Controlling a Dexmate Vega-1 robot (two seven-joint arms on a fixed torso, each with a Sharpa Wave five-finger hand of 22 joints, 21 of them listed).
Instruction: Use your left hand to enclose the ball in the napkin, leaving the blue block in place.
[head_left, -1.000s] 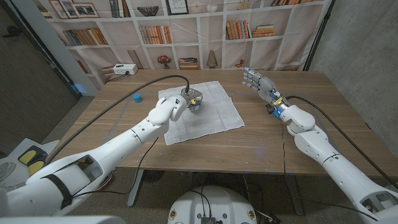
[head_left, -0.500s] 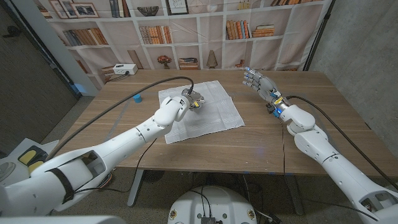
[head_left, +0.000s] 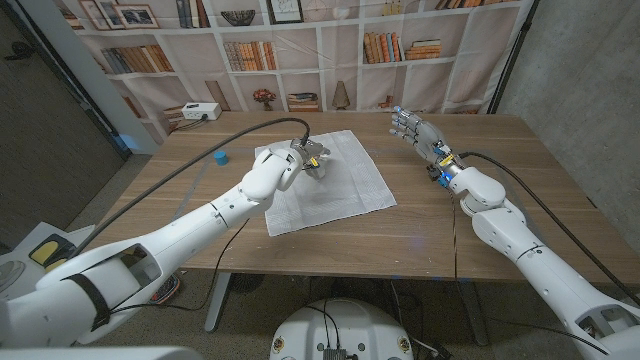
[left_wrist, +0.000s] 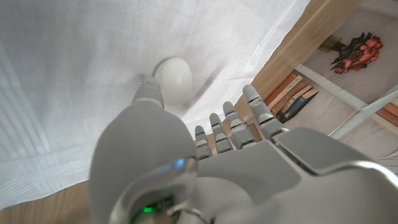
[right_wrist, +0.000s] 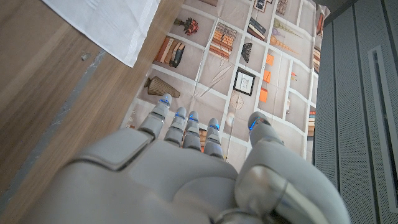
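Left hand moved farther across white cloth napkin, toward its far edge, now beside small white ball, fingers apart.

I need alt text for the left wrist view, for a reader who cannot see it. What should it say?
Seen over the palm of the robot's left hand, a white ball lies uncovered on a white napkin, just beyond the hand's thumb. The fingers reach past the napkin's edge, where the wooden table and a bookshelf backdrop show.
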